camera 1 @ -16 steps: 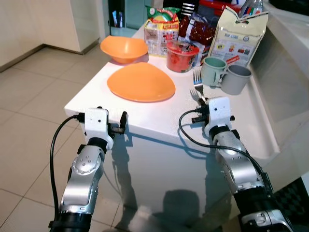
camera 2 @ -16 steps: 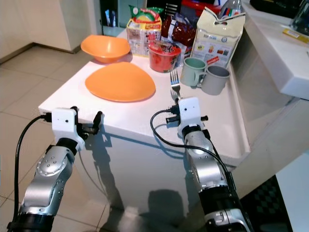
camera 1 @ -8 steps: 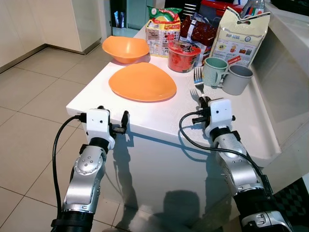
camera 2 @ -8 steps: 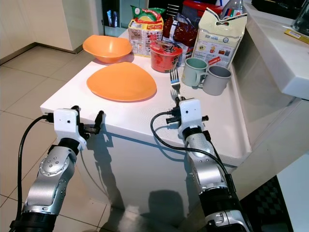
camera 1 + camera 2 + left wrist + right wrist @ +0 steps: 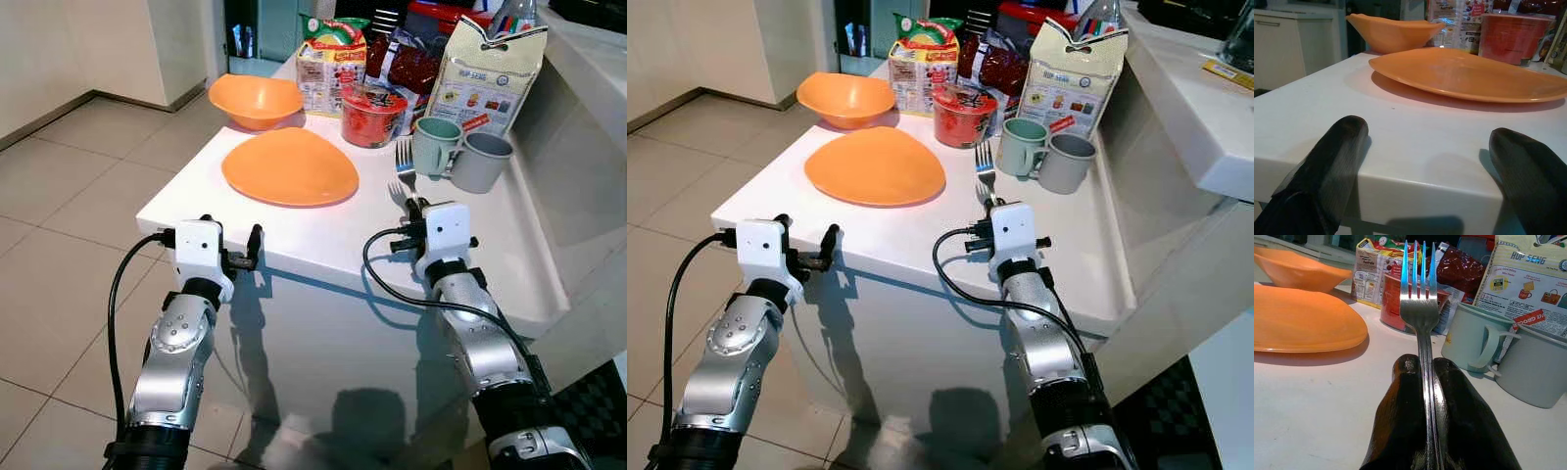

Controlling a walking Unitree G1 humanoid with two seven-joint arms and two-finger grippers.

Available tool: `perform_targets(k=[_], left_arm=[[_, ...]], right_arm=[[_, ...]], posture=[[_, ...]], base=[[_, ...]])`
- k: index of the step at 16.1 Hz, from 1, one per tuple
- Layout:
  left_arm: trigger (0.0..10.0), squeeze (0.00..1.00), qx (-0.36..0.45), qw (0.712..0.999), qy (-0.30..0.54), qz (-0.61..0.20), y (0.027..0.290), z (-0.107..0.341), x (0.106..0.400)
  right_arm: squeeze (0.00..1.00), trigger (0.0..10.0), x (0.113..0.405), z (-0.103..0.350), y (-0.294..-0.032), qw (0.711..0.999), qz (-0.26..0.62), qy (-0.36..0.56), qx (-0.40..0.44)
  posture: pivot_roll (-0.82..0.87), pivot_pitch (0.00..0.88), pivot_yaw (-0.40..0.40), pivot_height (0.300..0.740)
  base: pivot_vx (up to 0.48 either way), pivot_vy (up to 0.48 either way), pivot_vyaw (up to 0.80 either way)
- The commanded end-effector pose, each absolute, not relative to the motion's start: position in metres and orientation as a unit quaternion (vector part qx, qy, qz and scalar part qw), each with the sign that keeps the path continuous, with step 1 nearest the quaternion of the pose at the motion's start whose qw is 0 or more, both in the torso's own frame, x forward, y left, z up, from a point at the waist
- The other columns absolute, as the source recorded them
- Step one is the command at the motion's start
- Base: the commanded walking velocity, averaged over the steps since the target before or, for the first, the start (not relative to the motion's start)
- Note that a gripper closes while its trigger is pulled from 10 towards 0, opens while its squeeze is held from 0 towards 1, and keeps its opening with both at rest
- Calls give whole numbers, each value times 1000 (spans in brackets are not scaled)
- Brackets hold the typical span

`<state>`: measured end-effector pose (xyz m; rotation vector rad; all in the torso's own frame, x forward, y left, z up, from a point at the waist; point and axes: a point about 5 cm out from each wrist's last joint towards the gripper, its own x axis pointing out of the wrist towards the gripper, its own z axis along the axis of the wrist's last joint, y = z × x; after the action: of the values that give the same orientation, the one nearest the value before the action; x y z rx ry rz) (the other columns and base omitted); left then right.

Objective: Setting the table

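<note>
A flat orange plate (image 5: 289, 164) lies on the white table (image 5: 323, 230), with an orange bowl (image 5: 255, 98) behind it. My right gripper (image 5: 411, 202) hovers over the table to the right of the plate and is shut on a silver fork (image 5: 1419, 308). The fork's tines point away from me, toward the mugs. My left gripper (image 5: 232, 235) is open at the table's near edge in front of the plate, its black fingers (image 5: 1334, 161) level with the tabletop and holding nothing.
A pale green mug (image 5: 431, 144) and a grey mug (image 5: 477, 160) stand right of the fork. A red noodle cup (image 5: 370, 113), snack packets (image 5: 329, 61) and a paper bag (image 5: 482, 73) crowd the back. A raised white counter (image 5: 1190, 108) borders the right; tiled floor lies left.
</note>
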<state>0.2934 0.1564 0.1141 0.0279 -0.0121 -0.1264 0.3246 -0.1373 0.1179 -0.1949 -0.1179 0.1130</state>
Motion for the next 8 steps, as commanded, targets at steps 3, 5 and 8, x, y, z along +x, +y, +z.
perform_targets(k=[3, 5, 8], left_arm=[[10000, 0, 3, 997, 23, -79, 146, 105, 292], [10000, 0, -7, 997, 27, -78, 144, 106, 294], [10000, 0, -9, 997, 25, -72, 145, 107, 297]], right_arm=[[0, 10000, 326, 115, -138, 992, 54, -47, -101], [0, 10000, 329, 116, -137, 993, 52, -47, -97], [0, 10000, 331, 118, -139, 993, 49, -46, -98]], posture=[[122, 0, -78, 740], [118, 0, -75, 740], [118, 0, -72, 740]], base=[[0, 0, 0], [0, 0, 0], [0, 0, 0]])
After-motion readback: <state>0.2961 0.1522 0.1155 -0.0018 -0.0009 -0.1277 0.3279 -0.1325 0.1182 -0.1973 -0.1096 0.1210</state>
